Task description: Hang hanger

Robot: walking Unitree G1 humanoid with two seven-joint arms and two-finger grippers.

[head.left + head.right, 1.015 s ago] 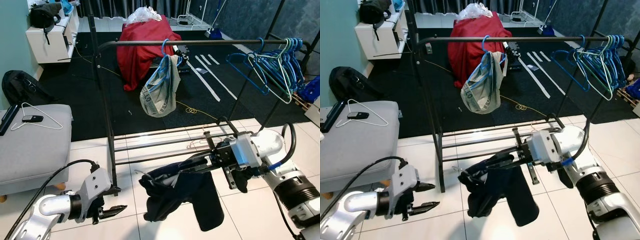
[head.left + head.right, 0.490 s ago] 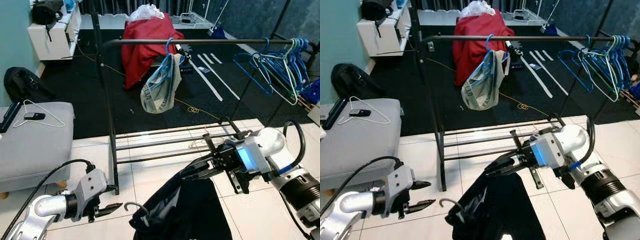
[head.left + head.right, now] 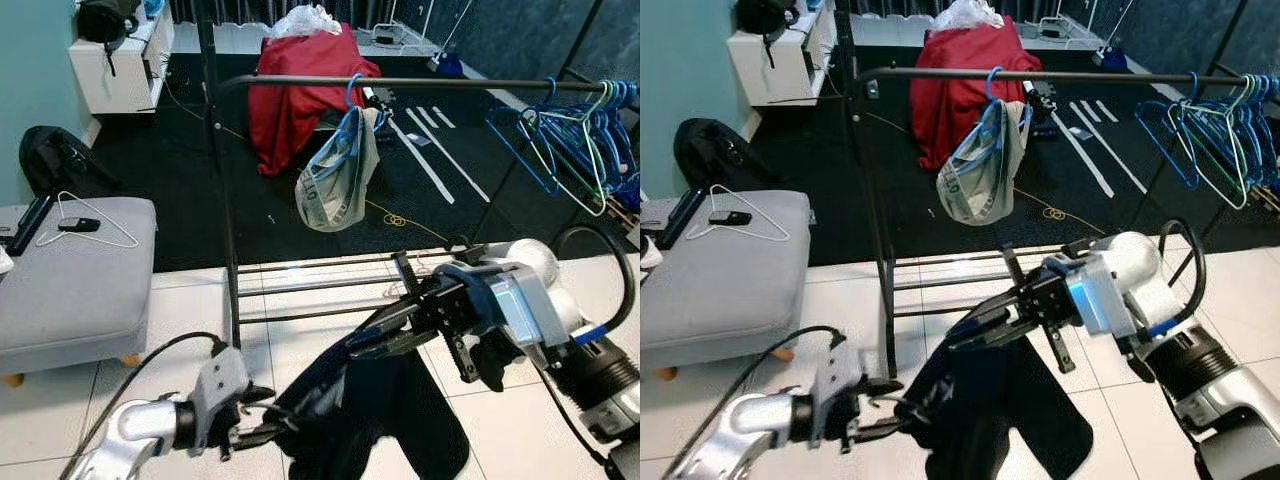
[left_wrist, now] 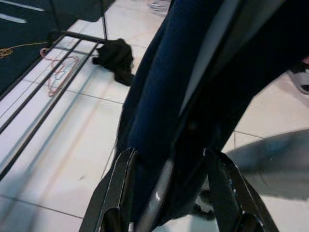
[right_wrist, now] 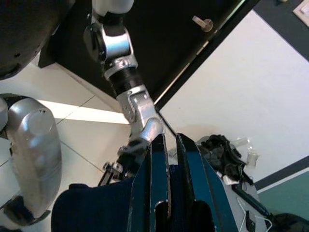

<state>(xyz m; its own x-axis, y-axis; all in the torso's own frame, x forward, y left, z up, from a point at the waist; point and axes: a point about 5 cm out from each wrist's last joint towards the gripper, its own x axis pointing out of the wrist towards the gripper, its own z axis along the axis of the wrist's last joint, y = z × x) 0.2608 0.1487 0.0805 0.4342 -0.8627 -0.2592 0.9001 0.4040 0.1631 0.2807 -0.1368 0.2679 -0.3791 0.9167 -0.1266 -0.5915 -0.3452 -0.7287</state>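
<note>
While pinched in right hand point(image 3: 365, 340), dark garment point(image 3: 375, 405) on hanger sags near floor; left hand point(image 3: 262, 415) spread around its hook. Rail point(image 3: 400, 84) unreached; hanging judged pending.

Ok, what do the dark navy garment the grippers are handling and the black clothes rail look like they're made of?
Dark navy garment: soft matte woven cloth, probably cotton; it drapes in limp folds. Black clothes rail: likely painted metal tube, thin, straight, with a slight sheen.

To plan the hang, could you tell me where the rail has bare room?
The rail is bare between the garment on the blue hanger and the blue hanger cluster. A short stretch lies left of the garment. The right end is crowded.
</note>
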